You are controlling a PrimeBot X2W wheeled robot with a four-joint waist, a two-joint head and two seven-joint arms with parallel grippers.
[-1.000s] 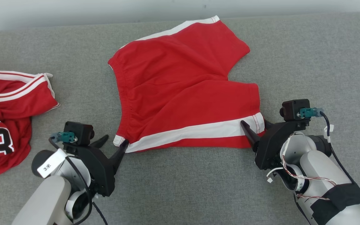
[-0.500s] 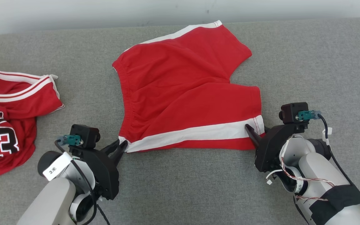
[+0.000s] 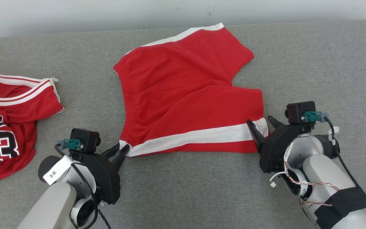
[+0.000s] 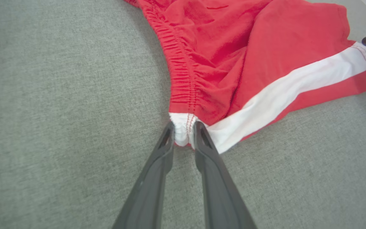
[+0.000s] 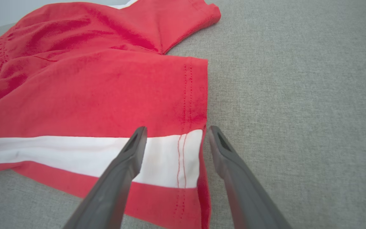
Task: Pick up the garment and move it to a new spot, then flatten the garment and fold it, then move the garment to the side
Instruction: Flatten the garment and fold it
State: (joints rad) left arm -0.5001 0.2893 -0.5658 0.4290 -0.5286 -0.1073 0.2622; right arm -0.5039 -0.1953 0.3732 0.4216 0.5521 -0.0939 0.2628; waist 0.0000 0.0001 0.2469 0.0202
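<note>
Nearest the camera, the left gripper (image 3: 122, 149) is pinched narrow on the white corner of the waistband of the red shorts (image 3: 183, 95), while the right gripper (image 3: 259, 120) stands wide, one finger over the white side stripe and the other just past the leg hem, gripping nothing. The shorts lie spread in the middle of the grey upholstered surface (image 3: 183, 190), waistband toward its left edge, legs toward its right, and the far leg's stripe reaches almost to the far edge.

The cloth looks light, soft and limp. It should sag and crease between any two holds rather than keep its shape, so the gathered waistband corner and the stitched hem corner seem the surest places to take it.

Bare upholstery runs along the near edge and out to the right edge, giving open room. A crumpled red jersey (image 3: 5, 127) occupies the left edge, well apart from the shorts, and a pale wall (image 3: 75, 12) rises behind the far edge.
</note>
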